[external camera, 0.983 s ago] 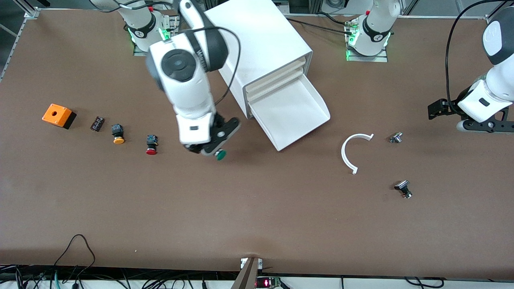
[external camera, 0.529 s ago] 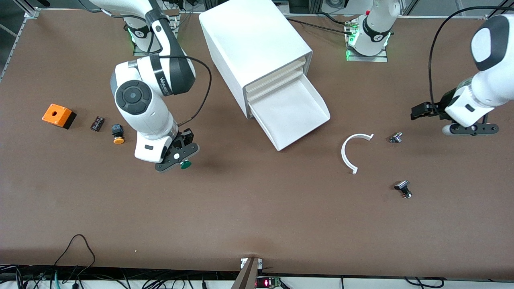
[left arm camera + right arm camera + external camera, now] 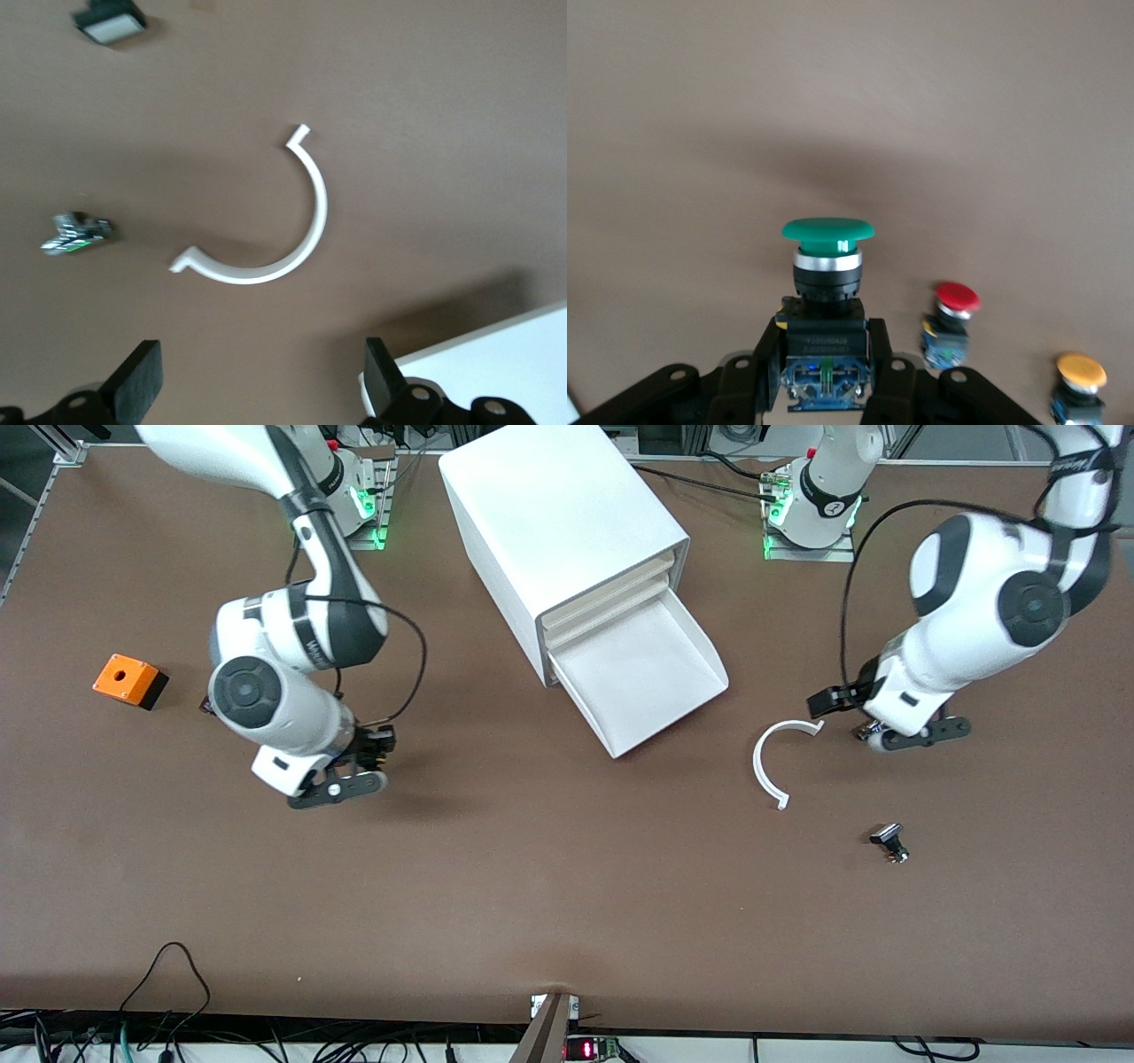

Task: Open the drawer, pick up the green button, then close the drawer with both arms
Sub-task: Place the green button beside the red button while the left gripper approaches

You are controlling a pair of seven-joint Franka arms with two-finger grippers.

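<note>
The lowest drawer (image 3: 651,677) of the white cabinet (image 3: 567,522) stands pulled out, and its tray looks empty. My right gripper (image 3: 341,786) is shut on the green button (image 3: 828,232), gripping its black-blue body with the cap pointing away from the wrist. It is over the table toward the right arm's end, and the button is hidden in the front view. My left gripper (image 3: 917,735) is open and empty, well above the table beside a white curved piece (image 3: 769,766). In the left wrist view its fingers (image 3: 135,390) stand wide apart.
A red button (image 3: 955,301) and a yellow button (image 3: 1081,372) lie on the table by the right gripper. An orange box (image 3: 130,679) sits toward the right arm's end. A small metal part (image 3: 75,232) and a black part (image 3: 889,841) lie near the curved piece (image 3: 297,243).
My right arm carried the green button away from the drawer toward the right arm's end of the table. My left arm swung in toward the curved piece and the drawer.
</note>
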